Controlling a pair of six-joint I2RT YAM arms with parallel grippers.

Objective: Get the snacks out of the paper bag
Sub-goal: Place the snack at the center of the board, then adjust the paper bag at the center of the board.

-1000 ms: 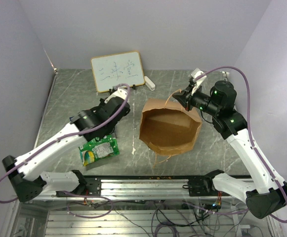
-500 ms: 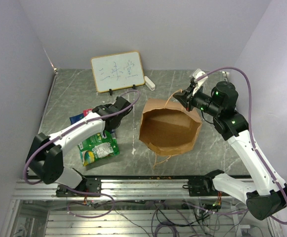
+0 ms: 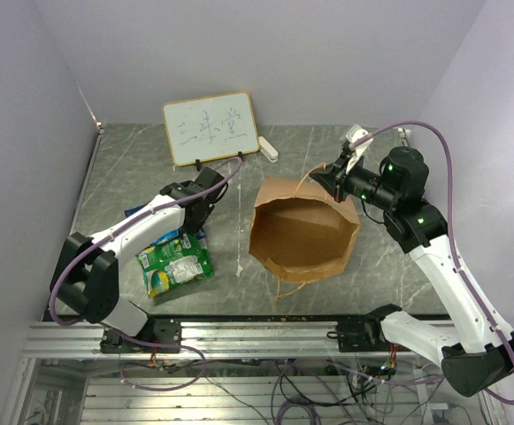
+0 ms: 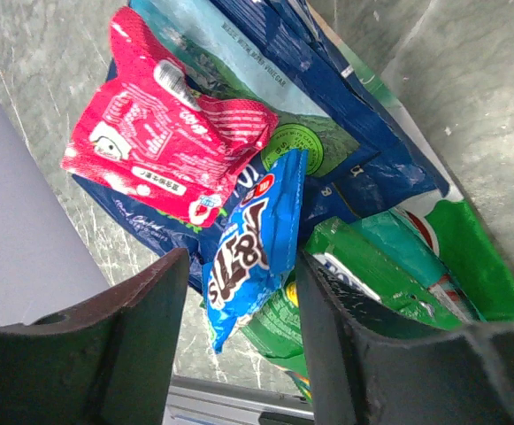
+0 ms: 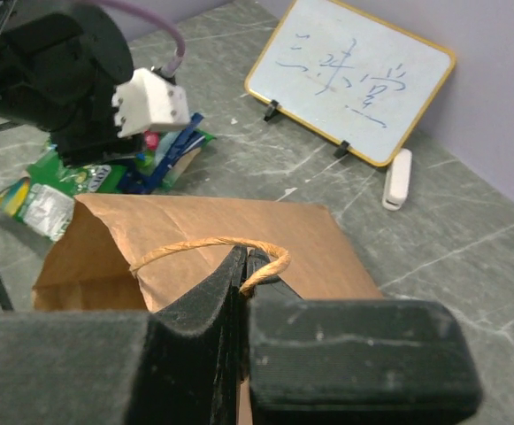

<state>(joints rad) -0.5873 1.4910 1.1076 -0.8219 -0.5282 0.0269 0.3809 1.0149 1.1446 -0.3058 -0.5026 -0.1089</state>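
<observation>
Snacks (image 3: 177, 264) lie piled on the table (image 3: 124, 168) left of the bag (image 3: 303, 232); my left end effector (image 4: 239, 288) hangs over them, jaws apart around a loose blue packet (image 4: 252, 239). Right end effector (image 5: 242, 262) pinches the handle (image 5: 199, 244). Drop-off step, I judge; next, reach into the bag for any left.

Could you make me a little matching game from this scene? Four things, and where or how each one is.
1. bag
2. red packet
3. whiteboard
4. right end effector

A. propped upright at the back
B. shut on the handle
C. mouth open, in the middle
D. lying on a blue packet

Pairs: 1-C, 2-D, 3-A, 4-B
</observation>
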